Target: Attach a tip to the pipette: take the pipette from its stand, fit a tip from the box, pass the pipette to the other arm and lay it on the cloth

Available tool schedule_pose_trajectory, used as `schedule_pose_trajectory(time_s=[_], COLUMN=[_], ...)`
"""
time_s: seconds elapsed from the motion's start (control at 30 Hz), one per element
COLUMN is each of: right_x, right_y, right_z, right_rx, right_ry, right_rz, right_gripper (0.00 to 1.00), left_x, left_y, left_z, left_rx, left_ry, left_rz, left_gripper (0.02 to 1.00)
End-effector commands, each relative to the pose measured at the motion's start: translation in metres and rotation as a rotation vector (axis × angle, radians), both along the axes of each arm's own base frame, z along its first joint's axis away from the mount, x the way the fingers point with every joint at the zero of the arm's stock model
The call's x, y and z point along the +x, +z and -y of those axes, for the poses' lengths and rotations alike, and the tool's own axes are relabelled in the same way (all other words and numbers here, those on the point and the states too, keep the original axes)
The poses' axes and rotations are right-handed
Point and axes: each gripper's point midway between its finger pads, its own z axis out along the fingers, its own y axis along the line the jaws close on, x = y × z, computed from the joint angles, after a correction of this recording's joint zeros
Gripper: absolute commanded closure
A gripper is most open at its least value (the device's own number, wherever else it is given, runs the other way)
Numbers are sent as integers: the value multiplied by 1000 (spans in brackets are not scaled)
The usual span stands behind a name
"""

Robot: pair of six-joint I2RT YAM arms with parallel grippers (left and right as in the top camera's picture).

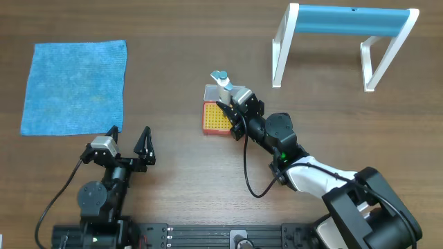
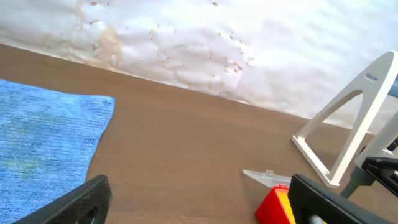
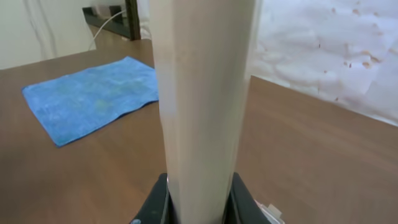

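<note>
Our right pincer (image 1: 230,104) pinches the pipette (image 1: 223,86) upright, the tip box (image 1: 216,119) just beneath it. We should hold the shaft plumb over one tip and press straight down, firmly. The left pincer (image 1: 129,142) sits spread, well off by the cloth (image 1: 75,86).

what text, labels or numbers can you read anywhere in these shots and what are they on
Small dark label near the top of the white stand leg, in the left wrist view: too small to read.
Pipette, tip box and cloth: no readable words, numbers or signs.
</note>
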Motion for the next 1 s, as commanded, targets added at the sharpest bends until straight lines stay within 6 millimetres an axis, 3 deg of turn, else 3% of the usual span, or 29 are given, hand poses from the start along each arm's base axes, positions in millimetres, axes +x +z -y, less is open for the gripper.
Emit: schedule_pose_trajectory(time_s=[0.03,1.0], right_x=[1,-1], right_y=[7,3], right_z=[4,3], right_rx=[15,4], right_ry=[-28,-22], right_rz=[20,7], right_gripper=[928,930], left_x=[0,0], left_y=[-1,-1], left_z=[0,0], left_rx=[-12,-13], left_ry=[-3,-3], left_rz=[-3,-3], left_gripper=[97,99])
